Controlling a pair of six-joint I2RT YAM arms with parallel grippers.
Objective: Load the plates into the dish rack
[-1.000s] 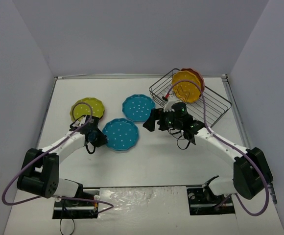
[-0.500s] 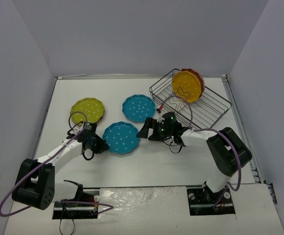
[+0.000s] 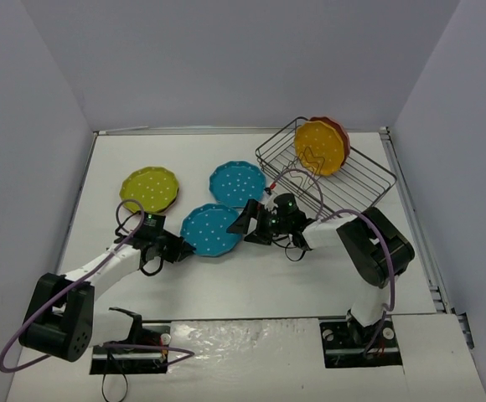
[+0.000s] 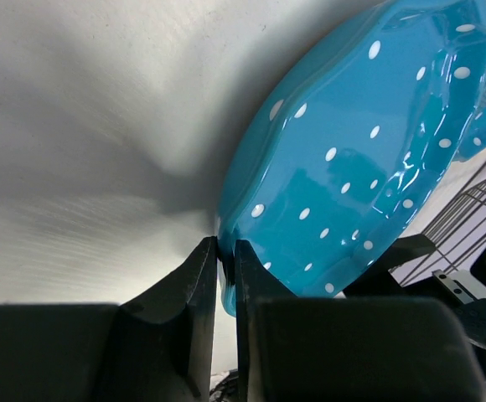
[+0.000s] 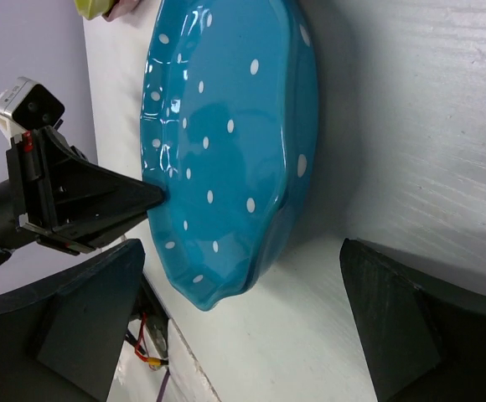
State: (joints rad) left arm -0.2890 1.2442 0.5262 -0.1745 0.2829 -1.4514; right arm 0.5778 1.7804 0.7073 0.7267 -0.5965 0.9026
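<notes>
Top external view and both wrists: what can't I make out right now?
- Top view: reddish plate in the dish rack, mostly hidden behind the orange plate.
- Left wrist: how deep the rim of the teal plate sits in the left gripper; its fingers cover it.
- Right wrist: whether that plate's lower edge touches the table; the plate itself hides the contact.
</notes>
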